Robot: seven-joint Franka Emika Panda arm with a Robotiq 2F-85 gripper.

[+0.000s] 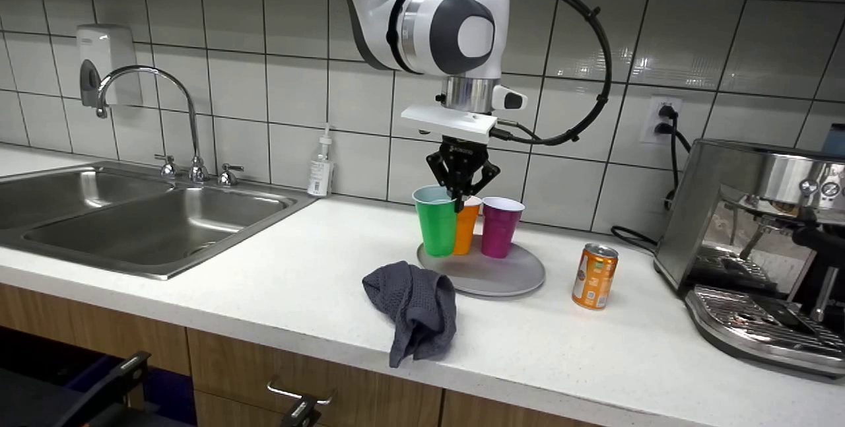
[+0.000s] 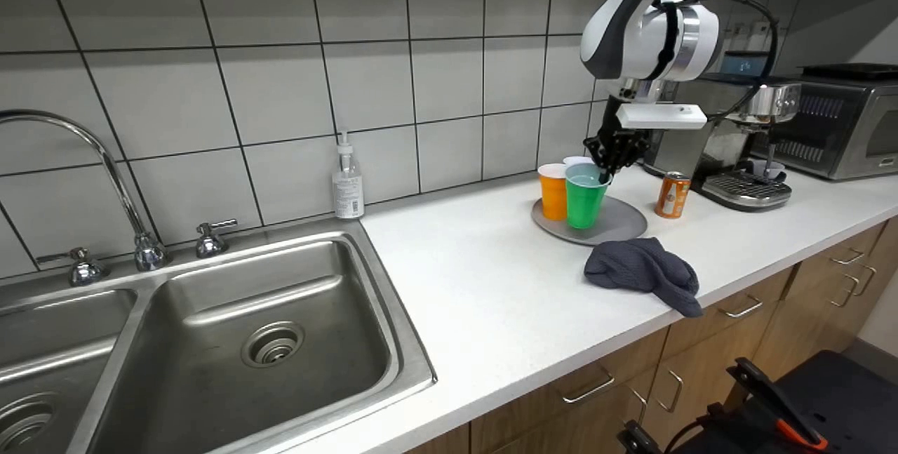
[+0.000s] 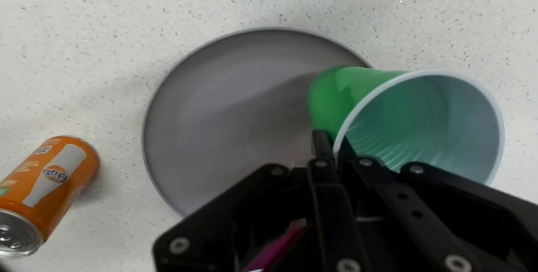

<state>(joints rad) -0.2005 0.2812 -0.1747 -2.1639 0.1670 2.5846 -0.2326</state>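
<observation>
My gripper (image 3: 335, 142) is shut on the rim of a green plastic cup (image 3: 336, 95), one finger inside and one outside the wall. The cup is upright in both exterior views. Its base is over the left part of a round grey plate (image 1: 492, 278); I cannot tell whether it touches. Behind it on the plate stand an orange cup (image 2: 553, 194) and a magenta cup (image 1: 500, 229), which the green cup and gripper partly hide. In the wrist view, only a sliver of the magenta cup (image 3: 273, 244) shows between the black gripper linkages.
An orange soda can (image 1: 595, 278) stands right of the plate. In front of the plate a crumpled dark cloth (image 1: 419, 315) lies by the counter edge. A steel sink (image 2: 387, 299), a soap bottle (image 2: 348, 191) and an espresso machine (image 1: 719, 183) flank this area, with a tiled wall behind.
</observation>
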